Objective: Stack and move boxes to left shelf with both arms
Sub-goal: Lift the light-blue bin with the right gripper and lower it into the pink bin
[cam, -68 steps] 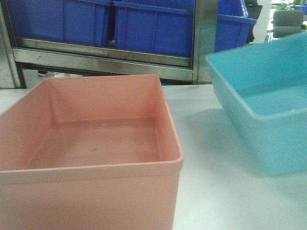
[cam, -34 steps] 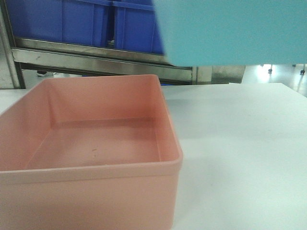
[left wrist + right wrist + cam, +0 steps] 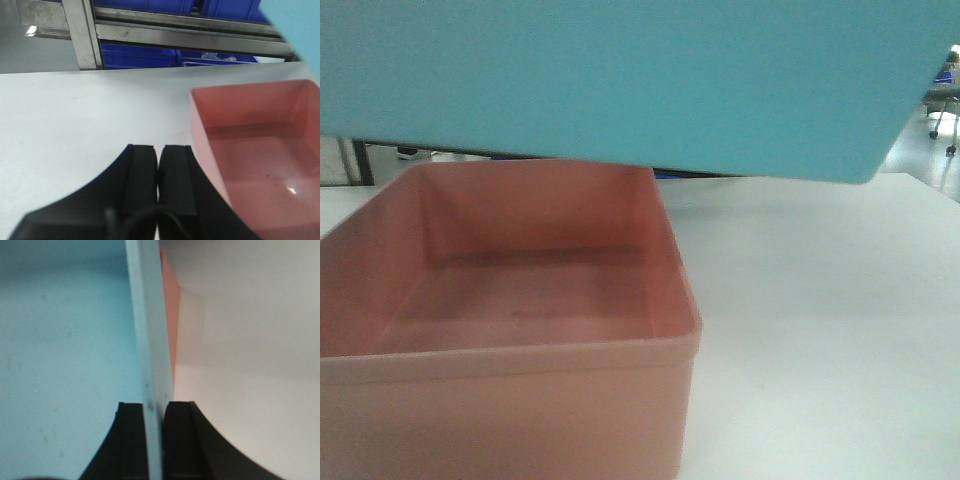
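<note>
Stacking is the step in hand. The light blue box (image 3: 620, 80) hangs in the air across the top of the front view, its underside sloping down toward the right. It is above the salmon pink box (image 3: 510, 300), which sits on the white table (image 3: 820, 330) at lower left.

In the right wrist view the right gripper (image 3: 154, 412) is clamped on the blue box's side wall, 1 pad inside and 1 outside, and a sliver of pink shows beyond the rim. The left gripper (image 3: 158, 165), at the bottom of its own view, has its 2 fingers pressed together on nothing and sits over bare table just left of the pink box.

The next move, as I judge it, calls for levelling the blue box, squaring it with the pink rim and lowering it straight in so it nests. Held by 1 wall only, it may swing or catch on the rim. Both arms would then need a hold on the stack for the carry.

A steel rack (image 3: 190, 42) with dark blue bins (image 3: 145, 56) runs along the top of the left wrist view. Whether it is the target shelf I cannot tell.
</note>
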{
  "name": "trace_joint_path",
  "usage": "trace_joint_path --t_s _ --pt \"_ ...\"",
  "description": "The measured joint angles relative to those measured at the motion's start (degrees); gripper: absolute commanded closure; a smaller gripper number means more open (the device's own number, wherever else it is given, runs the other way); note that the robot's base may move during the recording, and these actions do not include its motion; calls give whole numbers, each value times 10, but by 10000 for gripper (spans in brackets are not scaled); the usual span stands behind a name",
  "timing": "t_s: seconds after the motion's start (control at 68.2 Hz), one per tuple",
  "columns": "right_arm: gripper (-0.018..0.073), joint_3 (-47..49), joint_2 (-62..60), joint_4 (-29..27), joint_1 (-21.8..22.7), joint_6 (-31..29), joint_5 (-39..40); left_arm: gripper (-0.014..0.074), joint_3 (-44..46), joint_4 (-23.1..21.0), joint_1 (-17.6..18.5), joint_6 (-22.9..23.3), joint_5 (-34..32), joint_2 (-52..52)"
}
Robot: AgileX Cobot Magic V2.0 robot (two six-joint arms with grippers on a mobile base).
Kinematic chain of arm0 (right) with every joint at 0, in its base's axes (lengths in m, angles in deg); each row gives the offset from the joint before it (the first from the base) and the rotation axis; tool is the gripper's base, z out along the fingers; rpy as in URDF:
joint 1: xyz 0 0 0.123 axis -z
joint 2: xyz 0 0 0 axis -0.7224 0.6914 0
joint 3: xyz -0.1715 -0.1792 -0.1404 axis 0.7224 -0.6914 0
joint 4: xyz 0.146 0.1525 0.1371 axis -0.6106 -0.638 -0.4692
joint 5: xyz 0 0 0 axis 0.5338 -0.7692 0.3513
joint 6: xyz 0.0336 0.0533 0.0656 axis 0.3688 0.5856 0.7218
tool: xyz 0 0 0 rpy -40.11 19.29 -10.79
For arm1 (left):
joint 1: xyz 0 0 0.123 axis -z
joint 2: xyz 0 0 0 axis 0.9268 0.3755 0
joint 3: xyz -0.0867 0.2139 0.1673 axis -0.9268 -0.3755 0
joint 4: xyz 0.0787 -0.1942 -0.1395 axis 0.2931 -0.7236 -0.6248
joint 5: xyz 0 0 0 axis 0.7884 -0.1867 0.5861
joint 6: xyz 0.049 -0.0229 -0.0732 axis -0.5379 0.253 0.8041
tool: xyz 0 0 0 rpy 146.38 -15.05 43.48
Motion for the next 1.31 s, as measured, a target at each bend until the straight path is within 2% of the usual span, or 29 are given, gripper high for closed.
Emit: trace_joint_path --t_s 0.176,0.264,0.337,0.601,1.305 --pt "503 -1 37 130 -70 155 6 606 0 0 0 0 -2 0" --pt "503 -1 49 175 -103 204 10 606 0 0 0 0 -6 0" --pt "503 -1 58 190 -123 223 19 606 0 0 0 0 -10 0" --pt "503 -1 89 193 -154 237 34 606 0 0 0 0 -15 0" --pt "503 -1 165 185 -164 242 102 606 0 0 0 0 -16 0"
